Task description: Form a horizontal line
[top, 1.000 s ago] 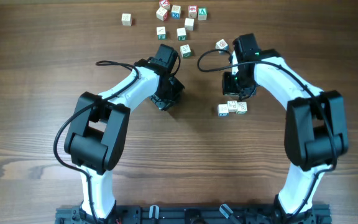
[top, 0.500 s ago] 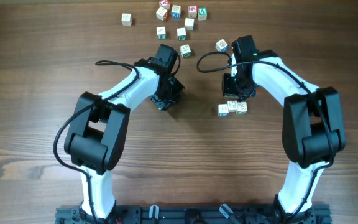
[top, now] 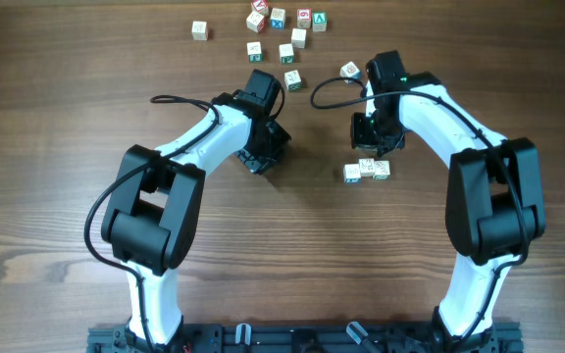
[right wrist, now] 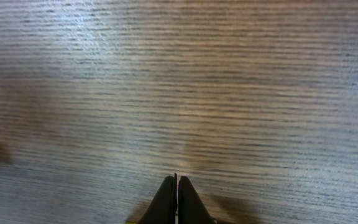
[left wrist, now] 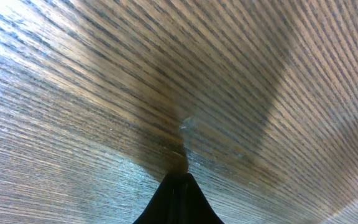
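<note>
Wood-grain tabletop (top: 47, 147) carries the horizontal line (top: 367, 170) just beside the right fingers (right wrist: 166, 202), which are pressed together and empty like the left fingers (left wrist: 179, 199). The line seems light and rigid; pinch opposite flat faces.

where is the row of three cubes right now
In the overhead view, the horizontal line lies right of centre, just below the right gripper in the picture.

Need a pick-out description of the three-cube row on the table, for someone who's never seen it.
On the wooden table, find the right gripper; the horizontal line lies just beside it, on the side nearer the robot bases. Its three tiny pale cubes touch side to side, while the loose cubes farther out lie scattered.
</note>
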Available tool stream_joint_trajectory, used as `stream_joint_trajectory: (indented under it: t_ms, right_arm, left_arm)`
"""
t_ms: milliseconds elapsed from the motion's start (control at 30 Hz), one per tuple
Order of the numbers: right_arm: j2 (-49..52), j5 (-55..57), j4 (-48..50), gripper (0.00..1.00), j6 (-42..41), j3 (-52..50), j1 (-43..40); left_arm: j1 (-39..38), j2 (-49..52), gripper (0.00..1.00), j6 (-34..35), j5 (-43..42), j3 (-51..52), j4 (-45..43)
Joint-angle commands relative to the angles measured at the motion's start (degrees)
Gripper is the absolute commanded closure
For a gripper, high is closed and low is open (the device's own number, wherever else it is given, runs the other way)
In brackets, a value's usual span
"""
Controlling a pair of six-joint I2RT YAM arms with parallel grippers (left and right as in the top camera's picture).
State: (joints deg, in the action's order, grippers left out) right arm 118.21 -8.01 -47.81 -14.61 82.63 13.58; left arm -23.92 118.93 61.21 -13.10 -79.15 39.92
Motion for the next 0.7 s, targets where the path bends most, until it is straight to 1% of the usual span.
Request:
stream_joint_trajectory:
  t_ms: [0, 667]
  right_arm:
    - [0.9, 0.8, -0.4, 0.95, 1.1, 1.0, 0.1]
    - [0.9, 0.8, -3.5, 0.95, 1.1, 1.0, 0.1]
  left_arm:
    - [0.6, 2.9, 0.96, 0.7, 5.8, 2.1, 1.5]
    - [0.6, 2.9, 0.96, 0.7, 5.8, 2.1, 1.5]
